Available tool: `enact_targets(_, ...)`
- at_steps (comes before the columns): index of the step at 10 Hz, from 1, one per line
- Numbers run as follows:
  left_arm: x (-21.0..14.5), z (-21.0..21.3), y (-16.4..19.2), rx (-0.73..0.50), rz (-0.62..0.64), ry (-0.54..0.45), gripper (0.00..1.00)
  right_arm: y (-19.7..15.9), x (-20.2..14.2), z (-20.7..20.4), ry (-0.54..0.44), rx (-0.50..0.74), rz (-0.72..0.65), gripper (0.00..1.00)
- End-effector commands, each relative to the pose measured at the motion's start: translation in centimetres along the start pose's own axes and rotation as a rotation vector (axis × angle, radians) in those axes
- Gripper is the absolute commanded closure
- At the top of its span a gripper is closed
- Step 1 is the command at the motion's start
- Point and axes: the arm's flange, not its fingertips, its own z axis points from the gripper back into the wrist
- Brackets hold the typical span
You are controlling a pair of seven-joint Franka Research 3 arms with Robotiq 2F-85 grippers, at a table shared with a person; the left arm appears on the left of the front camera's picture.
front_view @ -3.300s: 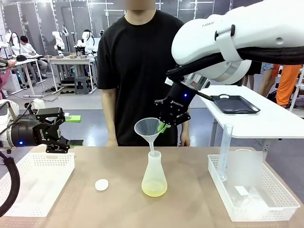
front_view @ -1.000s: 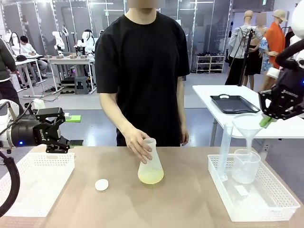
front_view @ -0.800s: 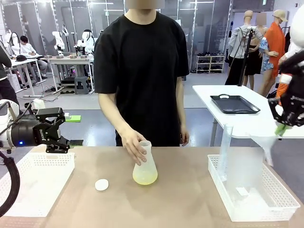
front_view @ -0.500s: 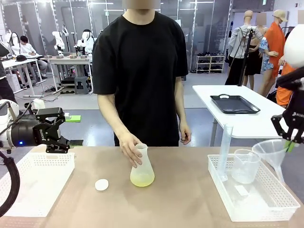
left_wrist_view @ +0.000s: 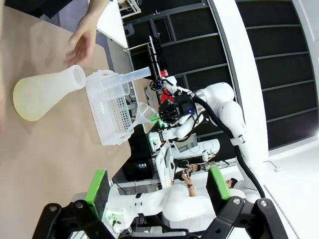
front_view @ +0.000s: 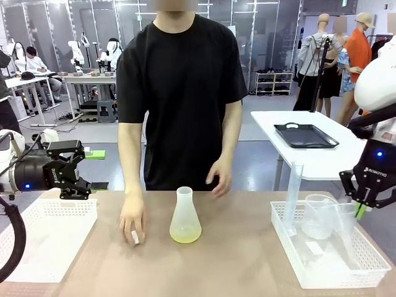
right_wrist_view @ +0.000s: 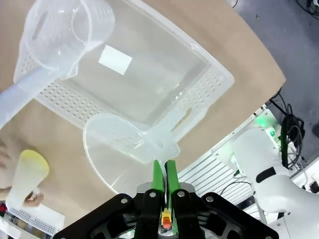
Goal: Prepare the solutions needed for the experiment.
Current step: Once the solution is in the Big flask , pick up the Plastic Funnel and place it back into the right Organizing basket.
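Observation:
The solutions are a pale yellow-green liquid point(front_view: 185, 234) in the bottom of a translucent conical flask point(front_view: 185, 213) standing free at the table's middle; the flask point(left_wrist_view: 47, 89) lies sideways in the left wrist view. My right gripper point(front_view: 361, 209) is shut on the rim of a clear funnel point(front_view: 342, 221), held low over the right basket point(front_view: 291, 257). In the right wrist view the fingers point(right_wrist_view: 164, 172) pinch the funnel point(right_wrist_view: 119, 149) above the basket point(right_wrist_view: 199, 79). My left gripper point(front_view: 99, 169) hangs open and empty at the far left, above a white tray point(front_view: 49, 241).
A person stands across the table with one hand point(front_view: 132, 223) resting on the small white cap point(front_view: 135, 237) left of the flask, the other hand point(front_view: 219, 176) raised behind it. A beaker point(front_view: 318, 216) and a tall measuring cylinder point(front_view: 292, 198) stand in the right basket.
My right gripper has carried the funnel down toward the right basket. The person slid the flask a little left, let it go, and laid a hand on the white cap. My left arm stayed still.

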Motion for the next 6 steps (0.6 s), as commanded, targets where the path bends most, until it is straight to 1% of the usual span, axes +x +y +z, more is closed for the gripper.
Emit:
enact_targets(1, 0.0, -0.2, -0.3, -0.020, 0.014, -0.008, 0.00, 1.9, 0.0, -1.0, -0.033, 0.031, -0.055, 0.96)
enact_targets(3, 0.0, -0.2, -0.3, -0.020, 0.014, -0.008, 0.00, 3.1, 0.5, -2.3, -0.019, -0.017, -0.093, 0.96)
enact_targets(5, 0.0, -0.2, -0.3, -0.020, 0.014, -0.008, 0.00, 3.8, 0.7, -3.3, -0.027, -0.037, -0.106, 0.96)
enact_targets(6, 0.0, -0.2, -0.3, -0.020, 0.014, -0.008, 0.00, 4.1, 0.8, -3.3, -0.027, -0.026, -0.112, 0.89)
